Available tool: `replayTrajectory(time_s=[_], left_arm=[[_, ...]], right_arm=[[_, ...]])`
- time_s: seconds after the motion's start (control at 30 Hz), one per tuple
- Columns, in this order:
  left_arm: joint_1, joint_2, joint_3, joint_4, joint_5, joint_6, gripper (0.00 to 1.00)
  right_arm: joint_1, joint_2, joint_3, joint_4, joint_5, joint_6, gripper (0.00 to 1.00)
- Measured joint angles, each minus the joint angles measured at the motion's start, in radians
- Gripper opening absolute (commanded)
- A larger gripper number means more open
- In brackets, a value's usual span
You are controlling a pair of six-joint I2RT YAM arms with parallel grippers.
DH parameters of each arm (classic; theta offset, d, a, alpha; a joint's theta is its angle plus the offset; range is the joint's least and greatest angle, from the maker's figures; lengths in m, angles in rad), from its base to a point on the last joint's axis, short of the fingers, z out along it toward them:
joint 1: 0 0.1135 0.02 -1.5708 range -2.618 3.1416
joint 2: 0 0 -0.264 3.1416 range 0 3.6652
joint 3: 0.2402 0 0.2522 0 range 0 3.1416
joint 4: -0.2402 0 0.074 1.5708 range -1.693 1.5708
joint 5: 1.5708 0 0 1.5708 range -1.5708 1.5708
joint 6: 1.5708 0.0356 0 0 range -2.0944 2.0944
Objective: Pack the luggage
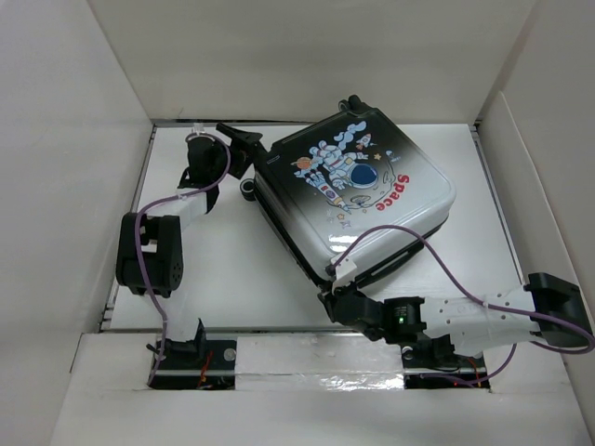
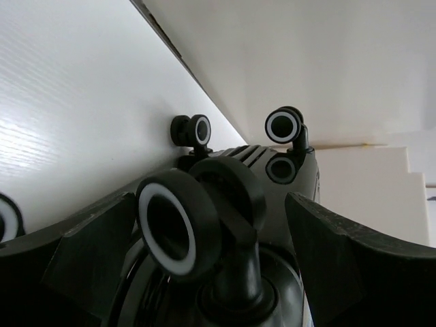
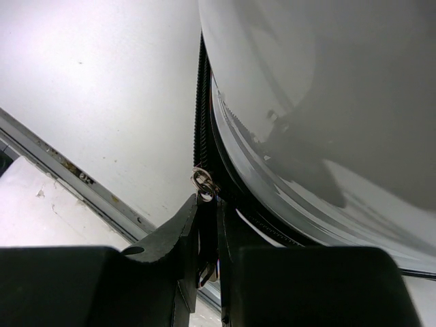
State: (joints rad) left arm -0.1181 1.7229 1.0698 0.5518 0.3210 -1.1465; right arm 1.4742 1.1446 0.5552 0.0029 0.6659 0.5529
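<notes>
The luggage (image 1: 358,186) lies flat and shut on the white table, astronaut and red "Space" print facing up, its wheels toward the back left. My left gripper (image 1: 249,160) is open at that wheel end. In the left wrist view its fingers (image 2: 88,252) stand wide apart on either side of one black wheel (image 2: 178,228), apart from it, and two more wheels (image 2: 284,125) show beyond. My right gripper (image 1: 333,295) is at the suitcase's near corner. In the right wrist view it (image 3: 208,218) is shut on the zipper pull (image 3: 203,182), next to the zipper track (image 3: 202,102) and white shell (image 3: 306,102).
White walls (image 1: 74,139) enclose the table on the left, back and right. A raised white ledge with a metal rail (image 1: 279,330) runs along the near edge by the arm bases. The right arm's purple cable (image 1: 437,255) arches over the suitcase's near corner.
</notes>
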Motion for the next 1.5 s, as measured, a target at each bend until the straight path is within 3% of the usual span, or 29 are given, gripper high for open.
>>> replayTrajectory(time_s=[0.37,0.5,0.6,0.63,0.87,1.17,1.33,1.5], left_arm=[[-0.019,0.140,0.014,0.217,0.031,-0.185,0.71],[-0.026,0.168,0.026,0.242,0.026,-0.220,0.58],[-0.026,0.178,0.026,0.266,0.016,-0.246,0.21],[-0.026,0.180,0.026,0.274,0.016,-0.250,0.00],[-0.020,0.155,-0.081,0.423,-0.025,-0.252,0.00],[-0.001,-0.238,-0.503,0.479,-0.303,-0.122,0.00],[-0.059,-0.452,-0.726,0.546,-0.447,-0.092,0.00],[-0.230,-0.707,-0.848,0.490,-0.508,-0.051,0.00]], right_arm=[[0.000,-0.004,-0.016,0.032,-0.008,0.000,0.00],[0.000,-0.004,-0.016,0.032,-0.009,-0.001,0.00],[0.000,-0.005,-0.018,0.035,-0.010,-0.002,0.00],[0.000,-0.006,-0.021,0.039,-0.010,-0.003,0.00],[-0.012,-0.056,-0.055,0.052,-0.050,-0.026,0.00],[-0.072,-0.261,-0.114,-0.098,-0.131,-0.093,0.00],[-0.214,-0.372,-0.107,-0.262,-0.163,-0.156,0.00],[-0.421,-0.419,-0.093,-0.348,-0.193,-0.235,0.00]])
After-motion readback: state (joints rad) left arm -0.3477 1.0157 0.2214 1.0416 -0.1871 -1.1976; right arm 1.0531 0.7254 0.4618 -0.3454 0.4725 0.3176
